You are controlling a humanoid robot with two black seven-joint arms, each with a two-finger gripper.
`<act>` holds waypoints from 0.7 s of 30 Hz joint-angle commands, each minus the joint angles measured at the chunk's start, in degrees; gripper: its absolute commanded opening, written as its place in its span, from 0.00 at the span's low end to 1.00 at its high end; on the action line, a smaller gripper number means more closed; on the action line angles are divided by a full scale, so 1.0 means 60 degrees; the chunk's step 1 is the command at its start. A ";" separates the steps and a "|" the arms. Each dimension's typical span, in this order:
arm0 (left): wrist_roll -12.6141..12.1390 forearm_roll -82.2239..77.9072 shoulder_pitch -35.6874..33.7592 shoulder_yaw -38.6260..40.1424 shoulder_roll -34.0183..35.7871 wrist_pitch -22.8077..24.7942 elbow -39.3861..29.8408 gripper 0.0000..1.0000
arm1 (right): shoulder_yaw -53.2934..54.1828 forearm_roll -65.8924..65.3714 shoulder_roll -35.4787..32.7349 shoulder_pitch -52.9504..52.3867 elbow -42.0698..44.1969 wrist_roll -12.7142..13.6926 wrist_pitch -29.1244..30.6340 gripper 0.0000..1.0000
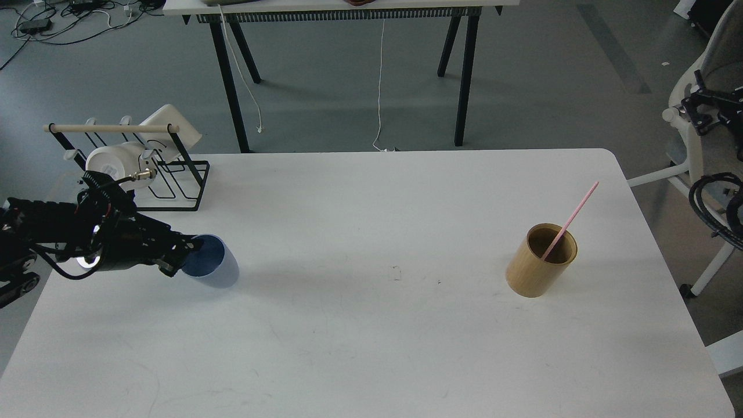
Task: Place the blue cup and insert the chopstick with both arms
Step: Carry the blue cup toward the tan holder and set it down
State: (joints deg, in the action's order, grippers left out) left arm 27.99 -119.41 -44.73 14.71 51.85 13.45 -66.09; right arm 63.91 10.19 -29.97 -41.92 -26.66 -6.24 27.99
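The pale blue cup [219, 269] is at the left of the white table [371, 348], tipped over with its mouth facing left toward my left gripper [187, 255]. The gripper is shut on the cup's left rim and comes in low from the left. The pink chopstick [573, 211] leans in the tan cylindrical holder [537, 267] at the right, its top pointing up and right. My right arm shows only at the right edge. Its gripper [696, 107] is small and dark, off the table and far from the holder.
A black wire rack [174, 186] with a pale wooden rod [110, 128] and white dishes stands at the table's back left, just behind my left arm. A second table's black legs [229, 87] stand behind. A white chair [696, 174] is off the right edge.
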 commanded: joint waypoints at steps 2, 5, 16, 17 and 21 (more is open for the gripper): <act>0.0002 0.0097 -0.0980 0.0170 -0.0409 0.1095 -0.0366 0.06 | 0.0028 0.0000 -0.0030 -0.0015 -0.0011 0.0015 0.0002 0.99; 0.0002 0.0082 -0.1858 0.0170 -0.1153 0.1944 -0.0410 0.06 | 0.0042 0.0000 -0.0161 -0.0029 -0.0011 0.0000 0.0002 0.99; -0.0560 0.0082 -0.2873 0.0097 -0.4830 0.2424 -0.0571 0.06 | 0.0101 0.0015 -0.0411 0.0000 0.0019 -0.0131 0.0002 0.99; -0.0810 0.0068 -0.2858 0.0068 -0.5109 0.2424 -0.0557 0.06 | 0.0115 0.0029 -0.0425 0.0000 0.0019 -0.0160 0.0002 0.99; -0.1674 0.0038 -0.2726 0.0009 -0.6150 0.2424 -0.0454 0.06 | 0.0306 0.0030 -0.0396 0.0000 0.0004 -0.0190 0.0002 0.99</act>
State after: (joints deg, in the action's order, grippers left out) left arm 21.35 -119.06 -61.66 14.91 18.96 28.01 -69.08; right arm 65.06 10.36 -32.47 -41.96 -26.56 -7.29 27.99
